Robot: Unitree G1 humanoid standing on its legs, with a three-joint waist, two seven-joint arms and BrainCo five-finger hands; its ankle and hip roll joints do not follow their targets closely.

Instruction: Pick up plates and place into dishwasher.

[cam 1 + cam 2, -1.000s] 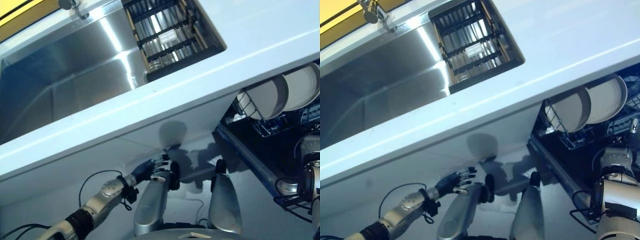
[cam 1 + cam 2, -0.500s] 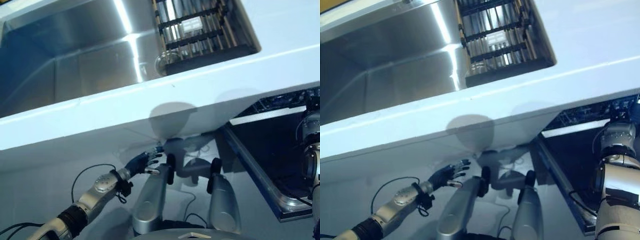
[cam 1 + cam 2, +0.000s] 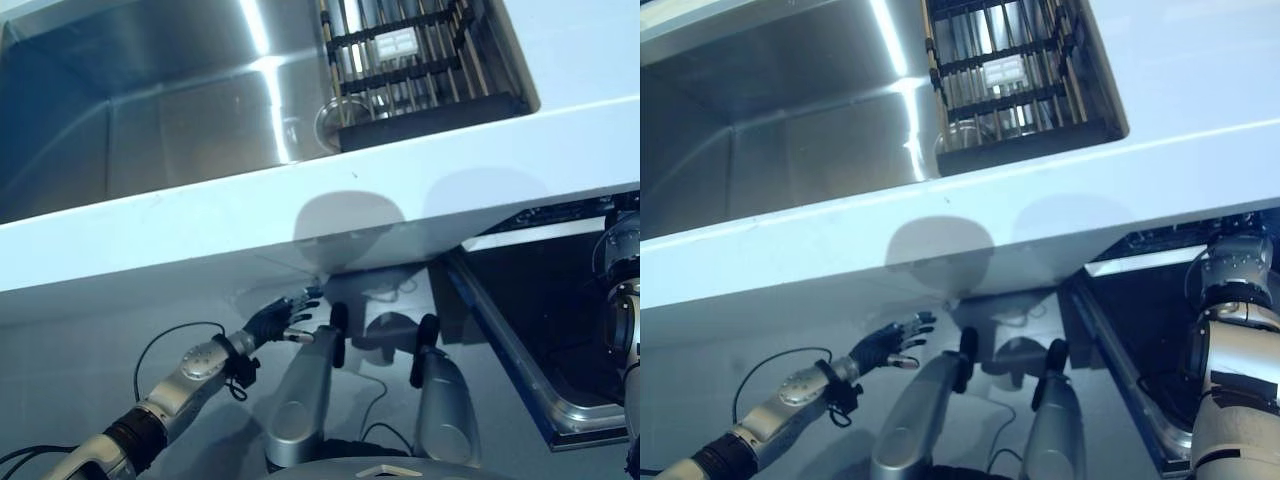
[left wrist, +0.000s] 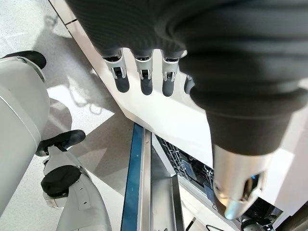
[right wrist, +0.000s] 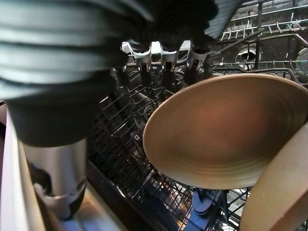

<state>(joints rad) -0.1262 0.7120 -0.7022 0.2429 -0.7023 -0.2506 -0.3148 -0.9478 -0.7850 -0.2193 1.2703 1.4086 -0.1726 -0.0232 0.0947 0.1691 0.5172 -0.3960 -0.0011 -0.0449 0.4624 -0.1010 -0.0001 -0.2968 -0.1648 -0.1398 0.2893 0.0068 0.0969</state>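
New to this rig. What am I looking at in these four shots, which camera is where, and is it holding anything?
It is a two-armed humanoid loading plates into a dishwasher. Two pictures come from a stereo camera on its head, looking down at a white counter with a steel sink and a dark dish rack in it. The other two come from cameras on the wrists. The left robot hand hangs below the counter, fingers straight, holding nothing. The right wrist view looks into the dishwasher rack, where a brown plate stands on edge, a second plate beside it. The right robot hand is just above the plate, fingers relaxed, not gripping.
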